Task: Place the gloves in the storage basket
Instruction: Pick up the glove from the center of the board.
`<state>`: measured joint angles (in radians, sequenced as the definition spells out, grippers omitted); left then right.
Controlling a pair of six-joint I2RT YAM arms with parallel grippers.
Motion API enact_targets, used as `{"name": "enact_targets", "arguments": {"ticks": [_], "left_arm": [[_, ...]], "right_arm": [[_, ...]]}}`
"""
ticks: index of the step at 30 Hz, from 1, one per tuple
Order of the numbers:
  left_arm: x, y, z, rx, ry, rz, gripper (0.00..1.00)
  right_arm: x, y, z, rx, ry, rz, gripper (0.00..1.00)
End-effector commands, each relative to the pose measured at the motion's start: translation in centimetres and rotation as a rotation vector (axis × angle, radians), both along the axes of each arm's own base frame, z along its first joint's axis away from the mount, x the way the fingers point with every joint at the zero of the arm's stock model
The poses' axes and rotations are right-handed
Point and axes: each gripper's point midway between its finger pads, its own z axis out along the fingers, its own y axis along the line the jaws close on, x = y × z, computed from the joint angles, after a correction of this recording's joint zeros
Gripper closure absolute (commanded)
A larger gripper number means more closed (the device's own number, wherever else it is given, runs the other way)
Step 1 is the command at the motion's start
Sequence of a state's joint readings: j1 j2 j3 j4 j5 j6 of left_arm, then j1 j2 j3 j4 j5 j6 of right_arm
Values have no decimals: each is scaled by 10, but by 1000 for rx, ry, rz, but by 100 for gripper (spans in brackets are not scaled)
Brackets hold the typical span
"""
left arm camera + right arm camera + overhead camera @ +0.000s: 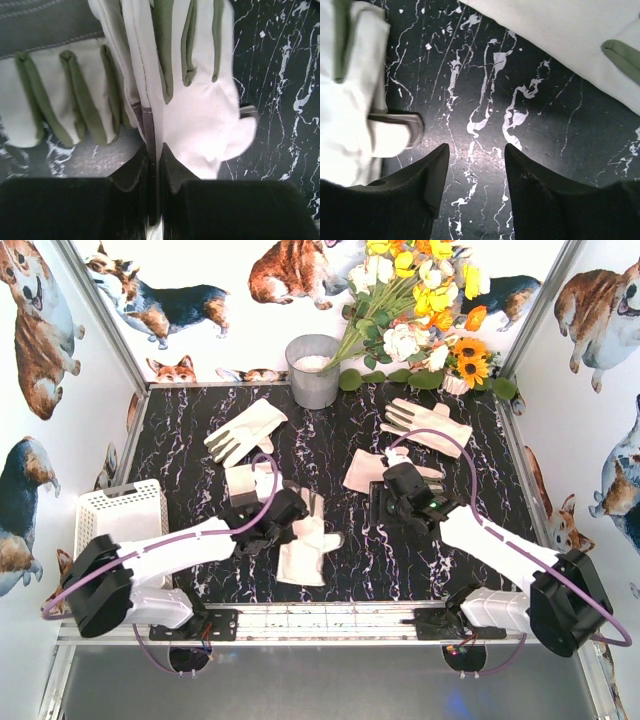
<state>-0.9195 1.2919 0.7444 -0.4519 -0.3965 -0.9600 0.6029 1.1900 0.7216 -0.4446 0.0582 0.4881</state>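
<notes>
Left gripper [155, 150] is pinched tight on a seam fold of a cream fabric glove [200, 115] with olive strips. Right gripper [476, 150] gapes halfway over marbled black table [545, 130], holding nothing. White slotted plastic basket [120, 512] sits far left, gloves [245, 430] all outside it. Grey bucket [313, 380] holds something white.

A black marble-patterned table [360, 570] with white veins fills the enclosure. White walls [240, 335] printed with corgis [290, 270] close it in on the left, back and right, held by slanting metal posts [100, 310]. At the back stand a grey metal bucket [313, 375] and a bouquet of yellow, white and orange flowers [425, 300]. The lighting is bright and even.
</notes>
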Motion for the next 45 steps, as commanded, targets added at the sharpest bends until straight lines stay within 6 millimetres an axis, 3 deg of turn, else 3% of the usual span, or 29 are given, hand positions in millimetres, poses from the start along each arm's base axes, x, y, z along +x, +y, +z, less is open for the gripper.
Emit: {"name": "enact_targets", "arguments": {"ticks": [1, 7, 15, 21, 34, 45], "left_arm": [[-8, 35, 31, 149, -6, 7, 100], [-5, 56, 71, 205, -30, -9, 100], [22, 101, 105, 153, -53, 41, 100], [27, 144, 117, 185, -17, 83, 100], [5, 258, 132, 307, 90, 333, 100], [1, 321, 157, 463, 125, 438, 100]], "right_arm": [[11, -10, 6, -15, -82, -33, 50], [19, -10, 9, -12, -104, -38, 49], [21, -10, 16, 2, -122, -41, 49], [17, -14, 14, -11, -118, -37, 49], [16, -11, 13, 9, -118, -25, 49], [9, -22, 19, -9, -151, -14, 49]]}}
